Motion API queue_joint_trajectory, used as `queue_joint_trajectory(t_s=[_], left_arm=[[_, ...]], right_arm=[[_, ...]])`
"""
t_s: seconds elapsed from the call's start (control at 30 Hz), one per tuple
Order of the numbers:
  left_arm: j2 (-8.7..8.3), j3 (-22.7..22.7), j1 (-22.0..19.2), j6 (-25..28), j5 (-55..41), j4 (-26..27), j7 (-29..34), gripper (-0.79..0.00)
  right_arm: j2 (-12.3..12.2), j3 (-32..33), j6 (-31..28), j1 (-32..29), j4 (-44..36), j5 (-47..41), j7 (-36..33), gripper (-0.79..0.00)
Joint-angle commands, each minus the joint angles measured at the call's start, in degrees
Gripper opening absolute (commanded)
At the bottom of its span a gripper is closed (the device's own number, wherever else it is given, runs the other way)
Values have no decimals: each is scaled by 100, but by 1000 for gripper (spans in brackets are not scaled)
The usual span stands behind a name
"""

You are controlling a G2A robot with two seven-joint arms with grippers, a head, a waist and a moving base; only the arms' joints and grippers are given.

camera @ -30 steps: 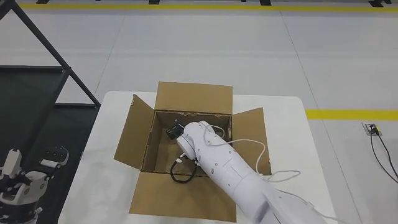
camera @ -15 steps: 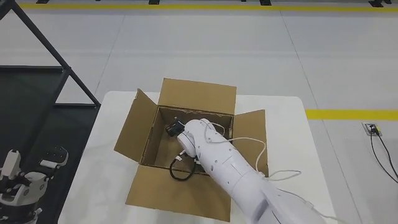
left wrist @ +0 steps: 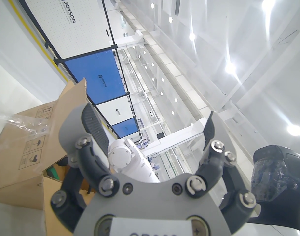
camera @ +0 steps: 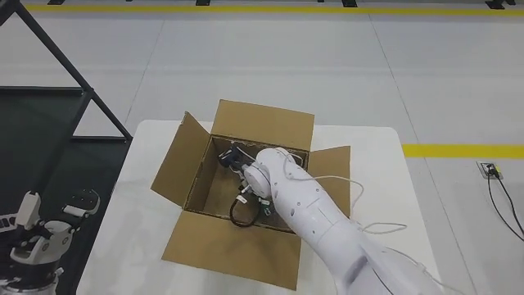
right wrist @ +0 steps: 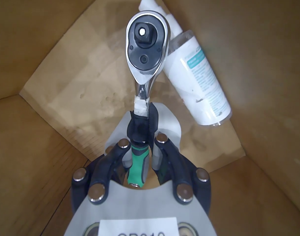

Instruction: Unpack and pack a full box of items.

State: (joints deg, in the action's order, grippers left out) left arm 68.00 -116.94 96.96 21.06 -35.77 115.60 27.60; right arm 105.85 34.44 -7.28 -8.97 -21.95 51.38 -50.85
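Note:
An open cardboard box (camera: 264, 120) stands on the white table (camera: 377, 164) with its flaps spread. My right arm goes down into it. In the right wrist view my right gripper (right wrist: 141, 121) is shut on the green and black handle of a ratchet wrench (right wrist: 147, 47), whose chrome head points at the box floor (right wrist: 86, 82). A white bottle with a teal label (right wrist: 200, 87) lies in the box's corner beside the wrench head. My left gripper (left wrist: 152, 128) is open and holds nothing, off the table's left side (camera: 56, 211), pointing up past the box's outer wall (left wrist: 29, 133).
A black cable loop (camera: 241, 215) hangs from my right arm over the box's near side. A black metal frame (camera: 65, 90) stands left of the table. Bare tabletop lies left and right of the box.
The box has turned a little and slid on the table. My right arm has shifted toward the box's far right side. My left gripper has shifted slightly sideways.

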Motion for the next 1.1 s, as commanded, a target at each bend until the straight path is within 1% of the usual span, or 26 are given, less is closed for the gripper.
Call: queue_joint_trajectory(t_s=[0.0, 0.13, 0.23, 0.33, 0.43, 0.5, 0.57, 0.9, 0.93, 1.0, 1.07], left_arm=[[0, 14, -30, -22, 22, -9, 5, 0], [1, 41, -88, -68, 60, -19, 17, 0], [2, 58, -126, -104, 83, -18, 21, 0], [5, 85, -154, -125, 114, -17, 16, 0], [6, 110, -189, -148, 142, -25, 11, 0], [8, 128, -211, -176, 161, -29, -1, 0], [9, 143, -227, -192, 186, -21, -6, 0], [14, 136, -300, -273, 214, -30, -59, 0], [14, 130, -300, -283, 213, -25, -57, 0], [14, 122, -295, -290, 240, -7, -43, 0], [15, 121, -292, -304, 255, -4, -42, 0]], right_arm=[[-98, 70, 6, -64, -236, 58, -22, -785], [-369, 260, 66, -313, -1050, 309, -182, -785], [-640, 495, 220, -661, -1989, 629, -447, -785], [-960, 876, 326, -1227, -3267, 1028, -791, -785], [-1261, 1331, 455, -1961, -4679, 1531, -1188, -785], [-1406, 1601, 519, -2431, -5480, 1816, -1385, -785], [-1487, 1794, 725, -2798, -6039, 2006, -1526, -785], [-1487, 1794, 725, -2798, -6039, 2006, -1526, -785], [-1488, 1801, 713, -2838, -6031, 1983, -1436, -785], [-1486, 1843, 508, -2864, -6018, 1788, -1209, -785], [-1487, 1930, 521, -2836, -6091, 1751, -1042, -785]])
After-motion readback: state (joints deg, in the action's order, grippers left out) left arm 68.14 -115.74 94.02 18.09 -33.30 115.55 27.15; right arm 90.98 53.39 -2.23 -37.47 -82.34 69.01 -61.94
